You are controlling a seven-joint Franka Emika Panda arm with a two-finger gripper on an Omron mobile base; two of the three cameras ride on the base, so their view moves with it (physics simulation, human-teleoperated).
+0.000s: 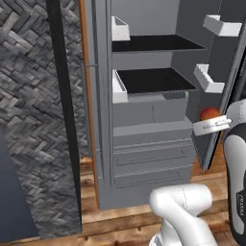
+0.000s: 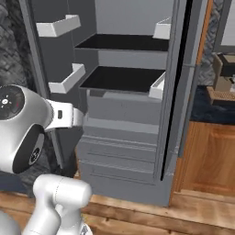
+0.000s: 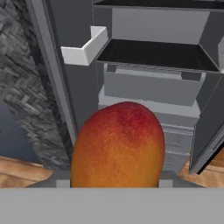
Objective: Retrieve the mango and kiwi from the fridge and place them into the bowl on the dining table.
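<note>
Claw (image 3: 114, 183) is closed around the mango (image 3: 117, 146), which stands up between the jaws just outside the open fridge (image 1: 149, 129), beside the lower door shelf (image 1: 210, 126). Judged by its look, the fruit is smooth, rounded and moderately heavy, with a skin that could slip or bruise, so a hold across its widest middle suits it best. Close by are the white door shelves (image 2: 64, 82) and the open door's edge (image 1: 218, 144), which could catch the fruit. Wooden floor (image 2: 202, 156) to the right offers open room for backing away.
</note>
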